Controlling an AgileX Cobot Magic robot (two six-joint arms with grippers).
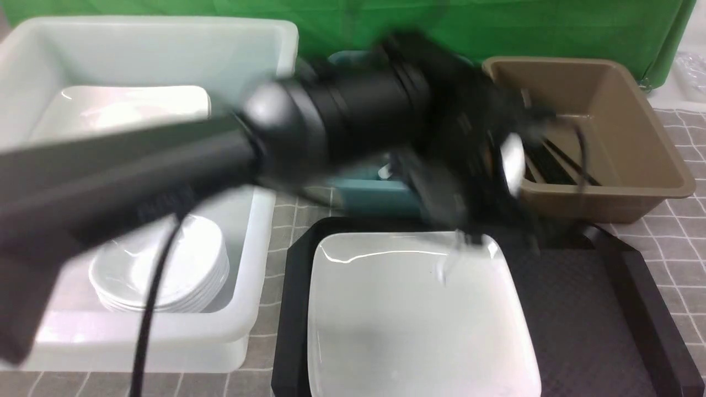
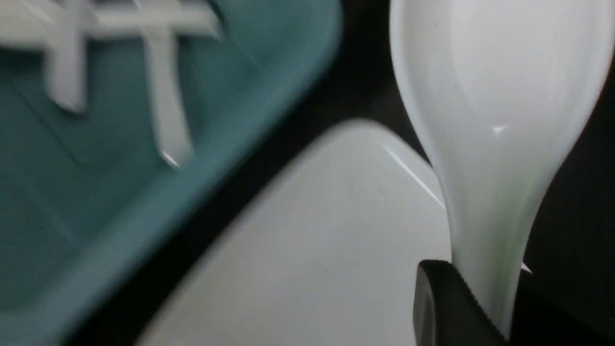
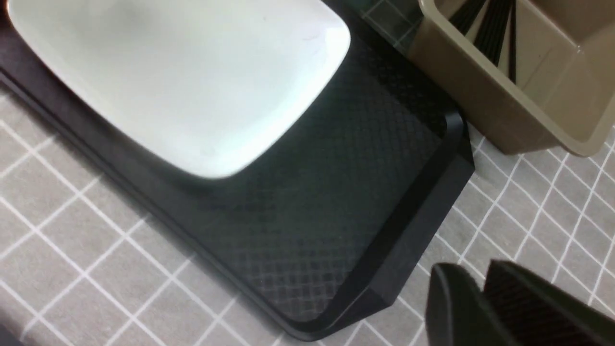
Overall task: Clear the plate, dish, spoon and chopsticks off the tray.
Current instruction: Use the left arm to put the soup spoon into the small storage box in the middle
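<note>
Nearest, the glossy square plate (image 1: 413, 320) sits on the textured black tray (image 1: 584, 309). Over the plate's far edge, the left gripper (image 1: 480, 204) pinches the smooth white spoon (image 2: 499, 120) by its handle. Beyond, thin black chopsticks (image 1: 551, 162) lie in the brown tub (image 1: 634, 165). I can't tell how the right gripper (image 3: 480, 307) stands.

The plate (image 3: 182, 81) lies on the tray (image 3: 336, 216), toward one end. Black chopsticks (image 3: 490, 29) lie in a brown tub (image 3: 480, 105) near the tray's corner.
</note>
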